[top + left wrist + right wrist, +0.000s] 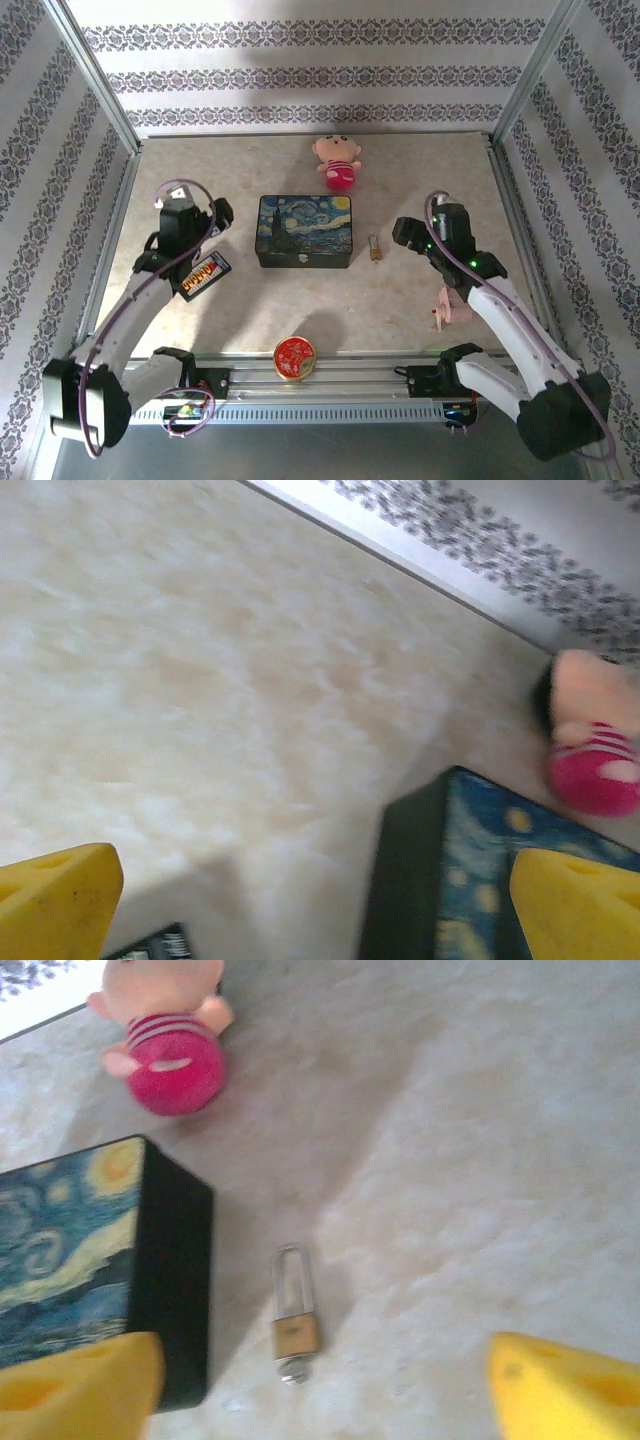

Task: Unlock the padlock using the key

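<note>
Right gripper [320, 1400] hovers, jaws wide and empty; left gripper [320, 905] jaws even wider. Just beyond, the padlock [294, 1312] lies flat on the table [500, 1160], right of the blue tin box [60, 1250]. Likely light, hard and slippery: pinch the brass body's sides, not the thin shackle.

A pale, marbled beige tabletop [400, 190] fills the middle of the top view, boxed in at the back and both sides by white panels [320, 75] printed with horizontal bands of dark floral ornament. Silvery metal posts [95, 75] slant in from the upper left and upper right corners, and a ribbed metal rail [350, 380] runs along the bottom edge. Light is soft and even, leaving faint shadows.
</note>
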You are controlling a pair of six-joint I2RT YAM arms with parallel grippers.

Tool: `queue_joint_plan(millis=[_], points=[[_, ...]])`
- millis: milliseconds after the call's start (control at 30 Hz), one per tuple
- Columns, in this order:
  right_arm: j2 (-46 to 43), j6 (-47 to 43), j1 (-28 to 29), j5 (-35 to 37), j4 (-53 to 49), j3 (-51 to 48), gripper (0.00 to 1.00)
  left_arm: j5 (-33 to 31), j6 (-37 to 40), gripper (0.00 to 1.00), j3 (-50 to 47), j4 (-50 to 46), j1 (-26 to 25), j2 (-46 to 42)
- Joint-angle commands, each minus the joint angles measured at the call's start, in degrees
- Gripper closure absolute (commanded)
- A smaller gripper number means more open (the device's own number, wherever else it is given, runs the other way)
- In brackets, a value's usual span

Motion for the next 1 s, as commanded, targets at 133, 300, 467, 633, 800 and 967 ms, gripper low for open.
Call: queue_joint_plan(millis=[133,300,467,633,800,967], points=[[-4.2,-6.43,-4.43,5.5,6.85,-5.37,0.02,-13.97,13.31,0.01,-15.58,21.01,1.51,-9.03],[-2.3,-10.92,-5.84,4.61,16.71,-9.33,0.02,-14.37,21.49,0.01,-22.3,37.26,2.27,-5.74],[1.4,-16.53,-5.8,6.23,24.6,-12.45,0.02,-12.6,25.96,0.01,-23.63,42.88,3.89,-0.23],[3.74,-22.43,-5.8,6.83,35.88,-17.74,0.02,-6.76,28.28,0.01,-25.32,50.38,5.93,5.31],[3.62,-26.15,-5.89,6.96,47.86,-24.44,0.02,-2.08,30.69,0.01,-26.67,61.02,7.1,13.7],[3.62,-27.91,-6.32,6.88,54.45,-27.94,0.02,2.88,30.04,0.01,-26.75,67.7,7.89,20.9]])
